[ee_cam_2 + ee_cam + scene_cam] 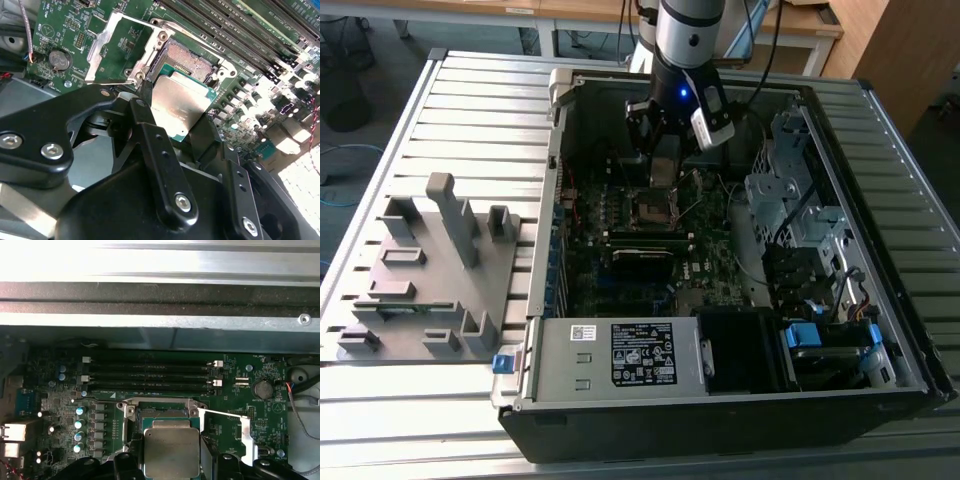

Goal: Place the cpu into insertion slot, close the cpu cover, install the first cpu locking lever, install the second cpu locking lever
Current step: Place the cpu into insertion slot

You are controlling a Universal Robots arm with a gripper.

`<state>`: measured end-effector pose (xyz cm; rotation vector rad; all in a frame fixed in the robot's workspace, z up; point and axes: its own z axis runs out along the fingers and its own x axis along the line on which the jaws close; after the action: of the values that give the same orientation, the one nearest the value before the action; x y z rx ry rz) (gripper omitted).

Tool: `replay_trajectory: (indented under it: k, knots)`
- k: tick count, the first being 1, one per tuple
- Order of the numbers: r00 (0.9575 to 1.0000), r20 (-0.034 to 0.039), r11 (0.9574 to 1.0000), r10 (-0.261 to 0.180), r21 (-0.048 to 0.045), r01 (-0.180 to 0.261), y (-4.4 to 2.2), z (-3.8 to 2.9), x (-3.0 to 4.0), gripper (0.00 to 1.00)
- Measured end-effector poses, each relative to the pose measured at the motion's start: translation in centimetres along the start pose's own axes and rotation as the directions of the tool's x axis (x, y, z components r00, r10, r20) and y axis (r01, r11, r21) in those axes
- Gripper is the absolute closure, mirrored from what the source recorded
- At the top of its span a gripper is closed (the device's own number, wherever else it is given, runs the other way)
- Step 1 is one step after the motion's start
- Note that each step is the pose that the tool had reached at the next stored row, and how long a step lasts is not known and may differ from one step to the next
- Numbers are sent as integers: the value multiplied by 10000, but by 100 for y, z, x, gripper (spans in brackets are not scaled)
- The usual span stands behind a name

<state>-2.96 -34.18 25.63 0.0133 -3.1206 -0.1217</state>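
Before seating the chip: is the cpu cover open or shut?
Open: the cpu cover is swung off the bare insertion slot; the end effector grips the cpu.

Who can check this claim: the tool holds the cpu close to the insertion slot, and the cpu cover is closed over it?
One error: the cpu cover is swung open beside the insertion slot, as the second wrist view shows. The tool does hold the cpu close to the slot.

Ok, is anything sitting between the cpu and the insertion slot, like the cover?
Nothing visible does. The fingers hold the cpu close to the insertion slot, whose contact field lies bare. The cpu cover stands open to one side of the socket, out of the path.
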Motion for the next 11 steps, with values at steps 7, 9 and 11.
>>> replay_trajectory:
  k: [7, 9, 11]
  knots:
    - [10000, -1, 9996, 2, 281, -2, -1, 20, -1, 46]
    - [10000, -3, 9995, 0, 304, 1, -2, 32, -1, 46]
    - [10000, -2, 9995, -2, 312, 2, -3, 47, -1, 46]
